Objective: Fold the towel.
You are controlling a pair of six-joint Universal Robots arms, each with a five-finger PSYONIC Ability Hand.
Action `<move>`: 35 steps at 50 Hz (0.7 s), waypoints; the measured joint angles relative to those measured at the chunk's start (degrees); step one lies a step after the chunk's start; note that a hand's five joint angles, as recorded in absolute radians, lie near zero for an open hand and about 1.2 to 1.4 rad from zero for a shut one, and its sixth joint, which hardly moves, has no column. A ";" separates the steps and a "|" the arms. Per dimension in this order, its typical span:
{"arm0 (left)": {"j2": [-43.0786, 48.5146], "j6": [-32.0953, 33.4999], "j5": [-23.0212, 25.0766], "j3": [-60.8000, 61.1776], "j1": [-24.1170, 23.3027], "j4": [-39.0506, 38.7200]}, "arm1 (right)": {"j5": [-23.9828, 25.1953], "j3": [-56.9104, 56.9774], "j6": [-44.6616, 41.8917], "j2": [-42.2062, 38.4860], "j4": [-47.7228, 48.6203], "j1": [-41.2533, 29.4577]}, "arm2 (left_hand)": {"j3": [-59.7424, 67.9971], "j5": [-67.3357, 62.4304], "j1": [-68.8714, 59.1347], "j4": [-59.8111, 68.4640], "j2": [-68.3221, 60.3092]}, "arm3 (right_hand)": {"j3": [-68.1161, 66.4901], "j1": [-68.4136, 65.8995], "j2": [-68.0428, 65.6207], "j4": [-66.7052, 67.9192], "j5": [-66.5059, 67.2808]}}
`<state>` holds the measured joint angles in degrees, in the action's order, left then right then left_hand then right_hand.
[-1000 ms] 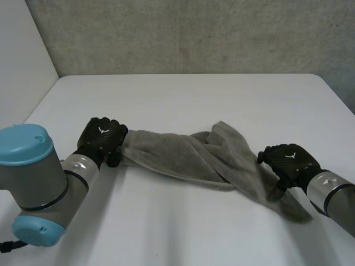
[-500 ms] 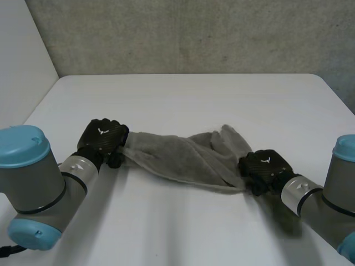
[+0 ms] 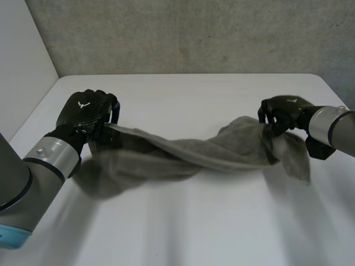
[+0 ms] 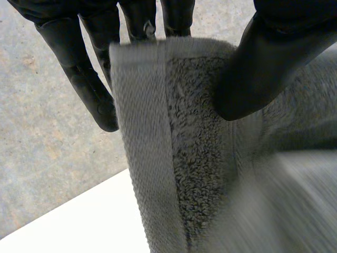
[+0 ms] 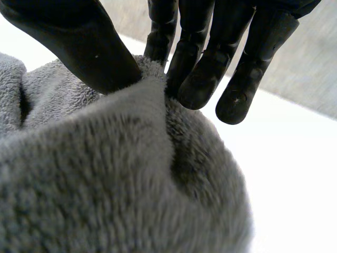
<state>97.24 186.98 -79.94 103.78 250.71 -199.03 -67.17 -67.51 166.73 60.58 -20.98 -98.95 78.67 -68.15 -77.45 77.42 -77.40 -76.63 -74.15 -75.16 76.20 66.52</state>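
Note:
A grey towel (image 3: 183, 152) hangs twisted and stretched between my two hands above the white table (image 3: 194, 94). My left hand (image 3: 86, 111) is shut on the towel's left end; in the left wrist view the thumb (image 4: 263, 63) pinches a hemmed edge of the towel (image 4: 184, 147) against the fingers (image 4: 79, 68). My right hand (image 3: 283, 113) is shut on the right end, with a flap drooping below it. In the right wrist view the thumb (image 5: 79, 42) and fingers (image 5: 195, 58) pinch the towel's fluffy bunch (image 5: 105, 174).
A rough grey wall (image 3: 194, 33) stands behind the table's far edge. A pale wall (image 3: 22, 61) runs along the table's left side. The table top spreads bare around and beneath the towel.
My right hand closed on the towel's right part. Both hands then lifted the towel off the table, moved away from me and spread apart, stretching it.

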 measured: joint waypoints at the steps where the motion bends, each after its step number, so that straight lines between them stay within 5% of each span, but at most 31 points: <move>1: 0.11 -0.09 0.08 -0.02 0.08 0.00 | 0.09 1.41 -0.50 -1.32 -1.04 0.07 | 0.00 -0.07 0.00 0.00 0.00 | -0.01 -0.02 0.00 0.00 0.00; 3: 0.67 -0.23 0.26 -0.10 0.41 0.00 | 0.11 5.78 -2.30 -5.39 -3.65 0.49 | 0.00 -0.06 0.00 0.00 0.00 | 1.25 0.22 0.33 -0.97 -1.08; 9: 3.50 -0.18 0.49 -0.41 1.51 0.41 | -0.81 16.38 -6.31 -13.69 -9.24 1.94 | 0.02 -0.07 0.00 0.00 0.00 | 54.11 52.16 54.08 -53.71 -55.83; 11: 4.33 -0.17 0.50 -0.52 1.65 0.68 | -0.85 18.42 -6.81 -14.75 -10.96 2.13 | 0.02 -0.08 0.00 0.01 0.00 | 61.45 58.31 60.50 -60.93 -62.46; 20: 6.24 -1.14 0.49 -1.01 1.85 1.77 | 2.77 14.43 -6.98 -6.96 -13.27 2.16 | 0.03 -0.08 0.00 0.01 0.00 | 63.21 60.95 61.54 -62.06 -63.16; 27: 6.19 -1.61 0.48 -1.22 2.06 1.84 | 6.29 -2.05 -6.80 5.28 -6.55 0.30 | 0.04 -0.08 0.00 0.01 0.00 | 63.01 60.36 61.37 -61.90 -62.97; 35: 5.54 -3.16 0.46 -2.25 1.74 1.99 | 5.78 -19.26 -6.15 10.23 4.84 -5.78 | 0.05 -0.08 0.00 0.01 0.00 | 59.99 57.32 58.49 -59.42 -59.11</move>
<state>102.79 183.82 -79.48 101.54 252.45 -197.04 -61.39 -86.77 160.58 70.81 -16.14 -104.74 78.72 -68.23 -77.45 77.43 -77.41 -16.64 -16.83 -16.68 16.78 7.40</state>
